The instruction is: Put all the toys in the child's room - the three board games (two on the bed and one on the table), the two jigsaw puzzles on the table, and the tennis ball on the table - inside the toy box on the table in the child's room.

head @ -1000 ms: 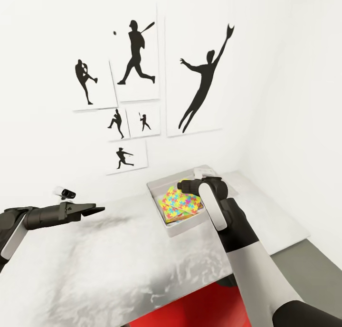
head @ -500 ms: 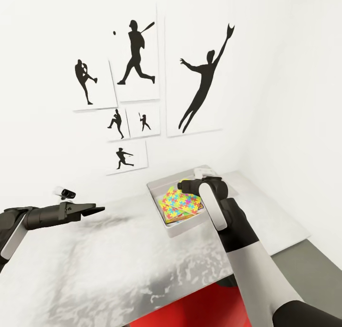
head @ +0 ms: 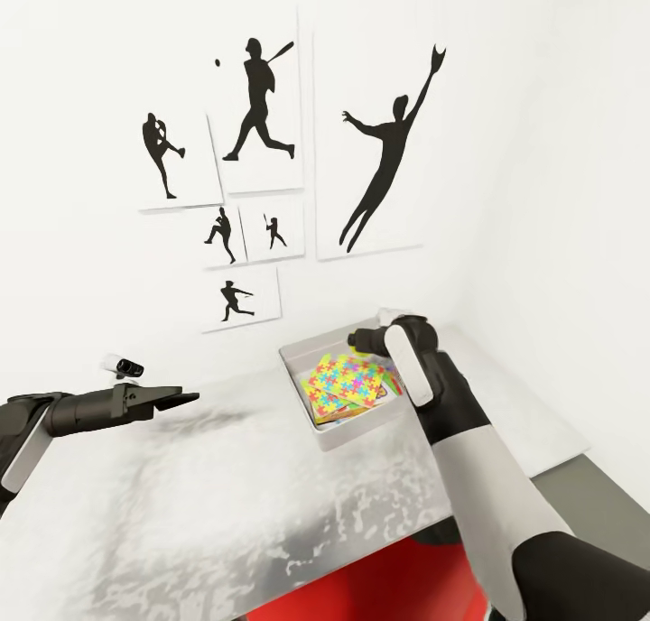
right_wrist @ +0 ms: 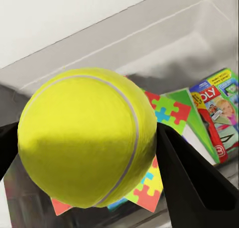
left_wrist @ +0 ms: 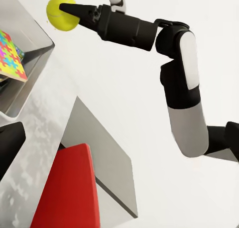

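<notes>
The tennis ball (right_wrist: 87, 138) sits clamped between the two dark fingers of the right pincer (left_wrist: 67, 12), which is closed on it about as far as the ball's width allows. In the left wrist view the ball (left_wrist: 62, 12) shows outside the rim of the toy box (left_wrist: 30, 54), past its far corner, so the drop lies a little further in; I judge the pincer needs only to move slightly over the interior and open. The right arm is plainly the one placed for this.

Looking along the fingers, the box interior lies directly beyond the ball: a jigsaw puzzle (right_wrist: 167, 113) lies flat on top, and the green Monopoly board game (right_wrist: 211, 113) shows beside and partly under it. From the head, the toy box (head: 302, 368) stands on the pale bench (head: 226, 504) near the wall, with the puzzle (head: 348, 382) tilted across its contents.

The left pincer (head: 176, 398) hovers well apart over the bench, holding nothing; I cannot tell how wide it stands.
</notes>
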Tool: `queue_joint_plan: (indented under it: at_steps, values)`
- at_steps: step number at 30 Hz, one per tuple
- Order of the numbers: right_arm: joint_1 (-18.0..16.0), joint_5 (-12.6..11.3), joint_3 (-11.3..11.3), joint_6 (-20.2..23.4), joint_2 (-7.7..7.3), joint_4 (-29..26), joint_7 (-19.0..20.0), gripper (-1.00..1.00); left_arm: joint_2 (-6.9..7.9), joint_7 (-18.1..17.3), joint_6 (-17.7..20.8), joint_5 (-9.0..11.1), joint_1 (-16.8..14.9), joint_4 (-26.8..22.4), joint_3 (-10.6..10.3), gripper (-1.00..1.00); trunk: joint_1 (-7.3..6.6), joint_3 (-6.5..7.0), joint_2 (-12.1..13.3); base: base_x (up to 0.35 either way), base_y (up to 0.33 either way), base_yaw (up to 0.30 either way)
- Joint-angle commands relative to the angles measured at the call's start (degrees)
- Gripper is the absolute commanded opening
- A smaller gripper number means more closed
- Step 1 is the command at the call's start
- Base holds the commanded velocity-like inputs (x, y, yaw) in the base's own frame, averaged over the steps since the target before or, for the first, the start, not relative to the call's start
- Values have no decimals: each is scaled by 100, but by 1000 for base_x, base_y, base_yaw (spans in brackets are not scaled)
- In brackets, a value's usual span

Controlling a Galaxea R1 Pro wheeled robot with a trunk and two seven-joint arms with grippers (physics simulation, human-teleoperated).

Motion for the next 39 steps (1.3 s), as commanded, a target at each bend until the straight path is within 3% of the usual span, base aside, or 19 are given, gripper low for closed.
queue_joint_plan:
  at_steps: [1, 6, 12, 16, 25, 39]
  values:
    - [-75, -78, -1, -20, -6, 150, -71, -100, 3, -15, 61, 5, -6, -1, -3, 100, 3, -12, -13, 0, 0, 0]
    - [-507, -79, -12, -295, -29, 1022, -71, -100, 3, -15, 59, 6, -4, -1, -3, 100, 3, -12, -13, 0, 0, 0]
    - [-1281, -80, -14, -1118, -81, 2848, -72, -100, 19, -15, 60, 5, -6, -1, -2, 100, 3, -12, -13, 0, 0, 0]
    - [-1638, -81, -14, -1409, -91, 3569, -72, -100, 58, -15, 58, 6, -4, -1, -3, 100, 3, -12, -13, 0, 0, 0]
    - [-1744, -66, 48, -1637, -105, 3869, -72, -100, 81, -15, 60, 7, -5, -1, -3, 100, 3, -12, -13, 0, 0, 0]
    - [-1686, -37, 98, -1666, -510, 3848, -63, -100, 82, -20, 58, 7, -5, -1, -3, 100, 3, -13, -13, 0, 0, 0]
